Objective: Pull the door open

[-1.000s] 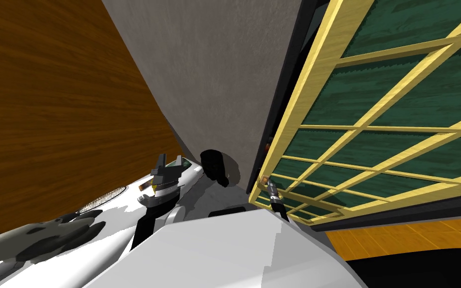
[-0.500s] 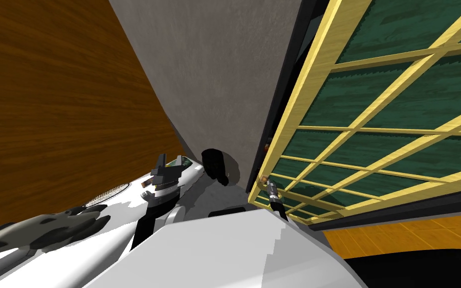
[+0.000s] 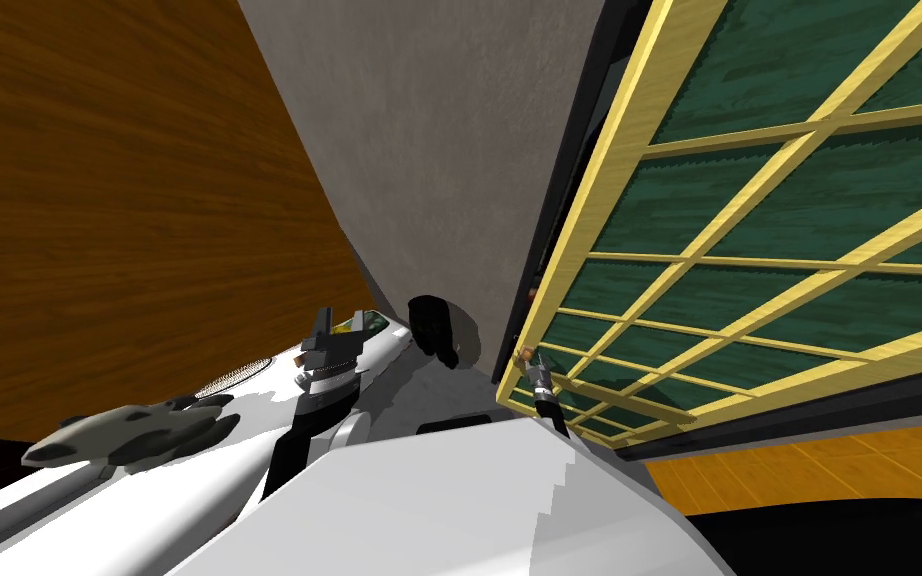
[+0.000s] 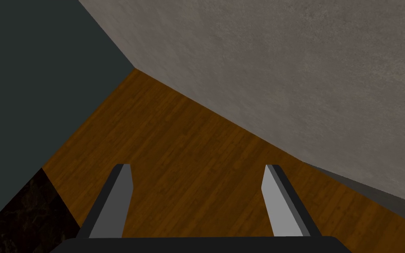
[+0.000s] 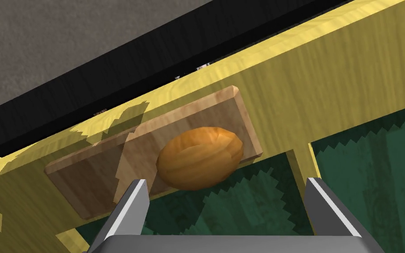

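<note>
The door (image 3: 749, 220) is a yellow wooden lattice over dark green panels, swung partly out of its black frame (image 3: 574, 150). Its rounded orange-brown knob (image 5: 199, 158) sits on a pale wooden plate (image 5: 153, 145) on the door's edge rail. My right gripper (image 5: 226, 182) is open just short of the knob, one finger on each side and neither touching it. The head view shows that gripper (image 3: 535, 368) small beside the knob (image 3: 525, 353). My left gripper (image 3: 339, 322) hangs open and empty over the brown floor, its fingers (image 4: 118, 193) wide apart.
A grey wall (image 3: 449, 150) stands left of the door frame, meeting a brown wooden floor (image 3: 99, 200). Orange floor (image 3: 799, 470) lies under the door's right side, with a black area (image 3: 849, 540) beyond it.
My right gripper's fingers have spread wide and let go of the knob. The head view has shifted slightly. The left arm has kept still.
</note>
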Controlling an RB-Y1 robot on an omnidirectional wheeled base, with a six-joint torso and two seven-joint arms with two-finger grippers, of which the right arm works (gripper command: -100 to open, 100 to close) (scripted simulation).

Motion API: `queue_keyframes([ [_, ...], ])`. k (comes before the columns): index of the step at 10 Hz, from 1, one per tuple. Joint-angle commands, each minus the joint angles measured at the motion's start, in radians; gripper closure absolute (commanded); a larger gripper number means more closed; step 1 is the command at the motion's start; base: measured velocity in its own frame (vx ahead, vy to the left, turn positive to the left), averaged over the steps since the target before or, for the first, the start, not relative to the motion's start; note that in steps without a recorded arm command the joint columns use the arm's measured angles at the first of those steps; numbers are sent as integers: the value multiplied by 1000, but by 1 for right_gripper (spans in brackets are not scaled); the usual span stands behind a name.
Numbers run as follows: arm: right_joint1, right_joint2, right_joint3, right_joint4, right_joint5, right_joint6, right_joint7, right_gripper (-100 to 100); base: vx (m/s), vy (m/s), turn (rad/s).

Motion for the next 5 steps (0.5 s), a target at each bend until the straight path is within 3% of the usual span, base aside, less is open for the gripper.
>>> queue_keyframes([
  [1,-7,7,9,-2,-24,3,-50,-100,-67,-9,46],
  [5,-18,18,23,-6,-59,8,-148,-100,-50,-8,21],
])
